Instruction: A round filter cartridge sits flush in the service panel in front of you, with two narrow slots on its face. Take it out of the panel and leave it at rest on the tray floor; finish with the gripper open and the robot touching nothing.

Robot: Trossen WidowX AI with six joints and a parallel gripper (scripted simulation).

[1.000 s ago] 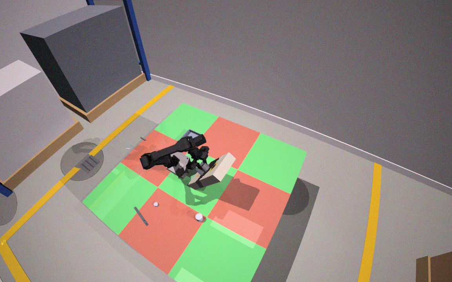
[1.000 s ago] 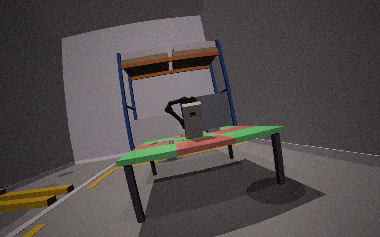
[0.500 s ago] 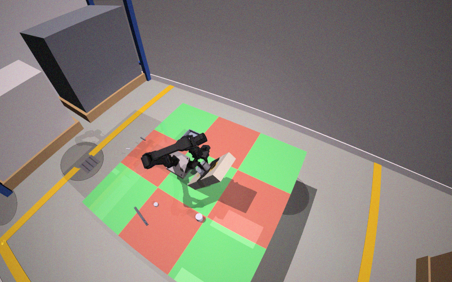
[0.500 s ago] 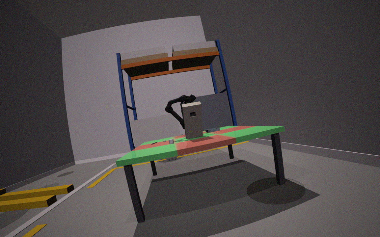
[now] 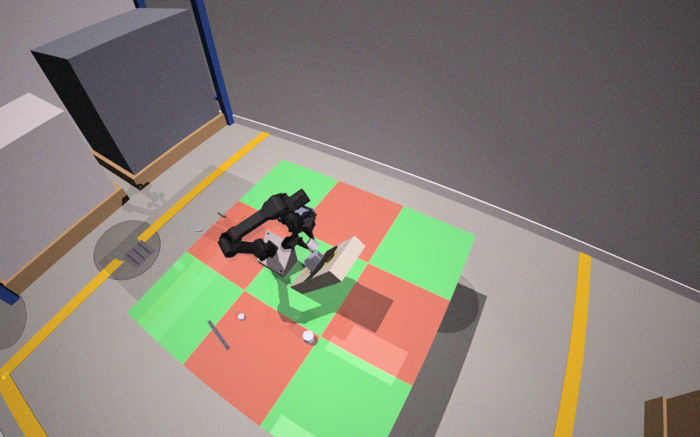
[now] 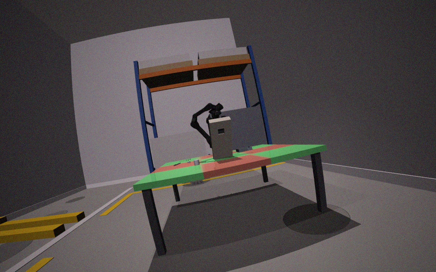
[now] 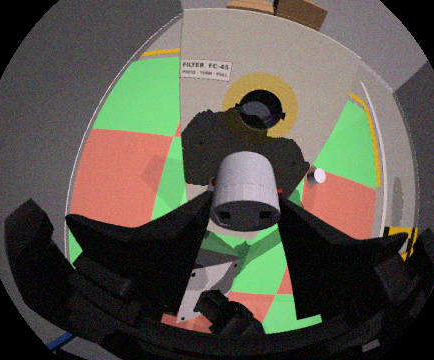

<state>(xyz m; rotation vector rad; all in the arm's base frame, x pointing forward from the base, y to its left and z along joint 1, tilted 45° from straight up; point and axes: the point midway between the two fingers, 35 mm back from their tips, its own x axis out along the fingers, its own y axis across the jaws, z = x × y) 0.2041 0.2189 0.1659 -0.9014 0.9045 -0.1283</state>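
Wrist view, nearest first: the two dark fingers are clamped on the filter cartridge [image 7: 245, 188], a short pale-grey cylinder held clear of the service panel [image 7: 311, 83], its end with the two narrow slots turned toward the camera. It reads as rigid, smooth-walled and probably light; the curved side could slip, so the slotted end looks the surer purchase, and the grip seems to sit there. The exact contact is hidden under the cartridge body. Behind it, the yellow-ringed socket [image 7: 285, 102] gapes dark. The panel label reads FILTER FC-45, PRESS · TURN · PULL. A small white cylinder [image 7: 316, 175] stands on the checkered table [image 7: 127, 100]. The tray cannot be identified with certainty in any view.
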